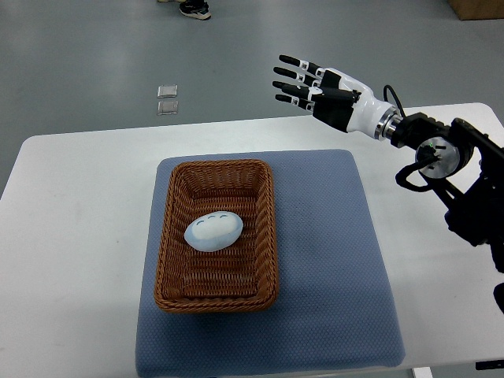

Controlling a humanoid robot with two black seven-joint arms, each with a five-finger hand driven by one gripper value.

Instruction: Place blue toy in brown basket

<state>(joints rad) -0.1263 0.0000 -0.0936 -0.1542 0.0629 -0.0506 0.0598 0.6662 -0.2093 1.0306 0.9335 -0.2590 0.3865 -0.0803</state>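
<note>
So the blue toy (213,231) was already sitting inside the brown wicker basket (175,236), roughly in the middle of its floor, lying on its side and not touching any of the woven walls as far as I could tell. It was a pale blue egg-shaped plush with a white underside and a couple of small dark marks on top.

The right hand (319,88) was nowhere near it. It hung up past the far edge of the white table (79,205), fingers (293,61) stretched out straight and slightly fanned, holding nothing at all. The fingertips pointed off toward the left of the picture, and the basket sat well below and to the left of them, well apart. The black forearm and wrist joint came in from the right edge, over the table's right side.

The basket rested on a blue-grey mat (331,260) that covered the middle of the table. Beyond the fingertips, on the grey floor, there were 2 small square plates (167,99), and a shoe (194,9) poked in at the top edge.
</note>
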